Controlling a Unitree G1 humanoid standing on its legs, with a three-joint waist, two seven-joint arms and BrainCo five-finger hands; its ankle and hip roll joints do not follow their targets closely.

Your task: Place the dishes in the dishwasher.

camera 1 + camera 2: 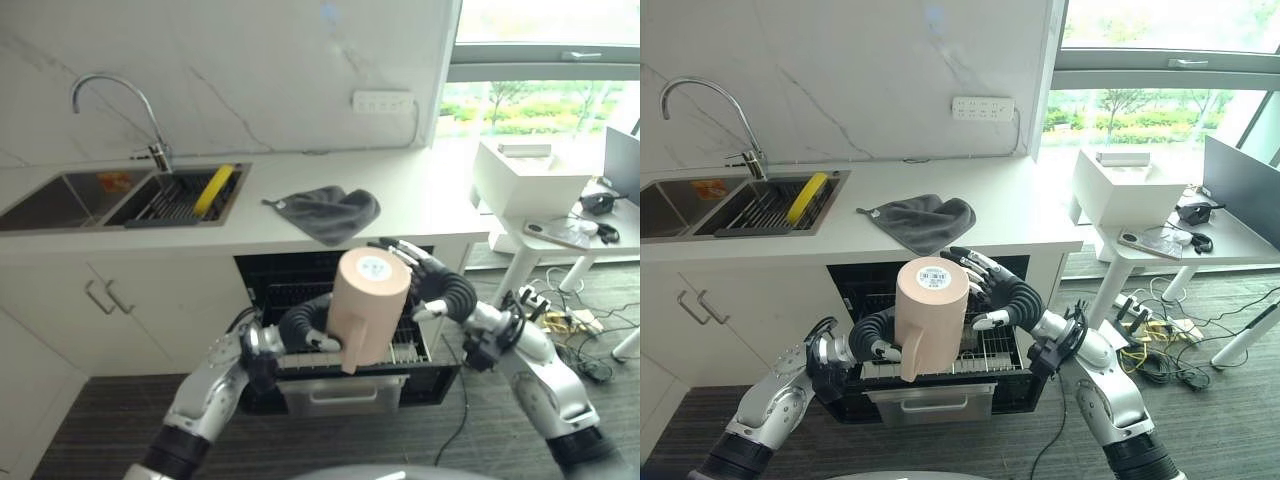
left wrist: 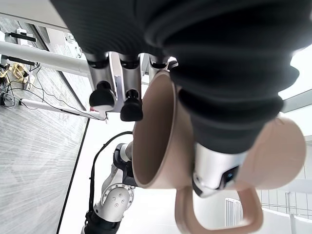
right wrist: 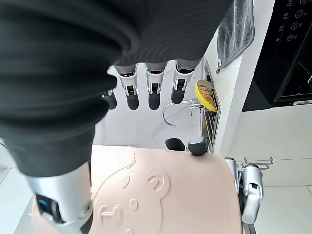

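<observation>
The open dishwasher [image 1: 930, 385] sits under the counter, its rack pulled out. Directly above the rack hangs the pink mug [image 1: 930, 315], base up, long axis near vertical, handle toward the robot. The left hand [image 1: 878, 345] grips it with its thumb inside the rim; the right hand [image 1: 985, 283], fingers straight, is moving just behind the mug.

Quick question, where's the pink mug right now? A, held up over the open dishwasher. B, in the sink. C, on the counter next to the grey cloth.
A: the mug is held by the left hand above the open dishwasher's rack.
</observation>
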